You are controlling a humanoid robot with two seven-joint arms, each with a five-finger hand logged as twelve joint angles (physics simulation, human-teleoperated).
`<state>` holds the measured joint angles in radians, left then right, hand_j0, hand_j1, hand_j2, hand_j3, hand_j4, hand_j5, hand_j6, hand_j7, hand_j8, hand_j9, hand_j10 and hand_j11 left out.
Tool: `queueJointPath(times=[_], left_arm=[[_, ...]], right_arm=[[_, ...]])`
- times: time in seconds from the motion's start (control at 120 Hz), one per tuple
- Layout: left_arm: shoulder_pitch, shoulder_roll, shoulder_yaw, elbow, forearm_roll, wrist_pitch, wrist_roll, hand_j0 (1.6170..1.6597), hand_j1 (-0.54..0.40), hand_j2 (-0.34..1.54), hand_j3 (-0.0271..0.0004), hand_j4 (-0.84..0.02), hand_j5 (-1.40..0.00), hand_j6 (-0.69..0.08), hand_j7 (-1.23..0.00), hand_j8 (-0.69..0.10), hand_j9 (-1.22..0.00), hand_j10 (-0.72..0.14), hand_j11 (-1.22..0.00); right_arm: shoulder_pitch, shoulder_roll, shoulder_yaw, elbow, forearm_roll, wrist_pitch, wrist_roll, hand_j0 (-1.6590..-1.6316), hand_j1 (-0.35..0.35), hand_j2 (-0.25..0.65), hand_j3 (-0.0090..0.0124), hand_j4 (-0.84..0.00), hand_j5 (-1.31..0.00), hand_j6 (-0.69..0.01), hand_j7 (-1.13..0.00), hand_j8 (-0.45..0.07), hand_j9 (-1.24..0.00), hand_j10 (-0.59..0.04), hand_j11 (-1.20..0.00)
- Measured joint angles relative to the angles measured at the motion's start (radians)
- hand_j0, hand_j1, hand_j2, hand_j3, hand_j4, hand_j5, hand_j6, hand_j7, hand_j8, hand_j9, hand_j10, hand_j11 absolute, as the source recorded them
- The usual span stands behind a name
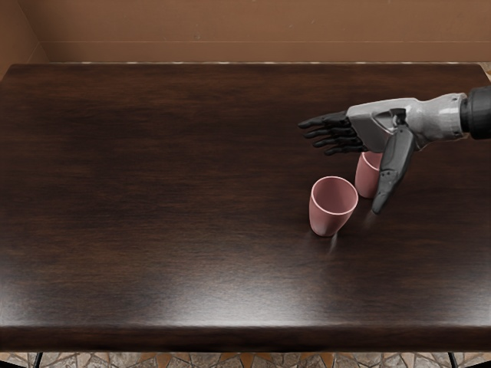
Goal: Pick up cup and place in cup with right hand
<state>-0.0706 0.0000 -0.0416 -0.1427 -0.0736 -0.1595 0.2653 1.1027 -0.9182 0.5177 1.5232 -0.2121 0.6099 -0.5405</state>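
Dark brown wood, streaked with fine grain, is shown in the broad table (153, 192), whose top is brightened by a pale sheen along the near side. Beyond its far edge, a brown wall (230, 31) is seen, and below its near edge a strip of floor (192, 360) is shown, patterned in irregular beige, grey and rust-coloured pieces. From the right edge of the view, the right hand (377, 129) is extended over the right part of the table, its back pale grey and its wrist joined to a black section of the arm (479, 113). The hand is spread: the four black fingers (330, 123) are stretched toward the left, slightly fanned, while the dark grey thumb (394, 165) is held well apart from them and pointed toward the near side. Nothing is gripped. Two pink cups are stood upright on the table. The nearer cup (334, 219) is seen whole, with its open mouth and tapered sides left uncovered. The farther cup (366, 181) is placed just beside it, behind and to the right, and is partly hidden by the hand and thumb; whether it is touched by them cannot be told.
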Motion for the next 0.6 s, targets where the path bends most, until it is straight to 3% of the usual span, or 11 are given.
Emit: queueJointPath(times=[0.183,0.283,0.392,0.6], left_arm=[[0.000,0.000,0.000,0.000,0.000,0.000,0.000,1.6581,0.349,0.00,-0.0001,0.000,0.00,0.000,0.00,0.000,0.00,0.000,0.00],[0.000,0.000,0.000,0.000,0.000,0.000,0.000,1.6581,0.349,0.00,-0.0001,0.000,0.00,0.000,0.00,0.000,0.00,0.000,0.00],[0.000,0.000,0.000,0.000,0.000,0.000,0.000,1.6581,0.349,0.00,-0.0001,0.000,0.00,0.000,0.00,0.000,0.00,0.000,0.00],[0.000,0.000,0.000,0.000,0.000,0.000,0.000,1.6581,0.349,0.00,0.0000,0.000,0.00,0.000,0.00,0.000,0.00,0.000,0.00]], right_arm=[[-0.002,0.002,0.002,-0.008,-0.011,0.001,0.001,-1.6581,-0.349,0.000,0.0000,-0.002,0.00,-0.002,0.00,-0.002,0.00,-0.001,0.00],[-0.003,0.009,0.000,0.000,-0.192,-0.001,0.024,-1.6581,-0.349,0.000,0.0000,-0.002,0.00,-0.003,0.00,-0.002,0.00,-0.001,0.00],[-0.017,0.032,-0.002,0.039,-0.383,-0.077,0.039,-1.6581,-0.349,0.000,0.0000,-0.002,0.00,-0.003,0.00,-0.003,0.00,-0.002,0.00],[-0.070,0.105,-0.005,0.068,-0.560,-0.161,0.047,-1.6581,-0.349,0.001,0.0000,-0.003,0.00,-0.004,0.00,-0.003,0.00,-0.002,0.00]])
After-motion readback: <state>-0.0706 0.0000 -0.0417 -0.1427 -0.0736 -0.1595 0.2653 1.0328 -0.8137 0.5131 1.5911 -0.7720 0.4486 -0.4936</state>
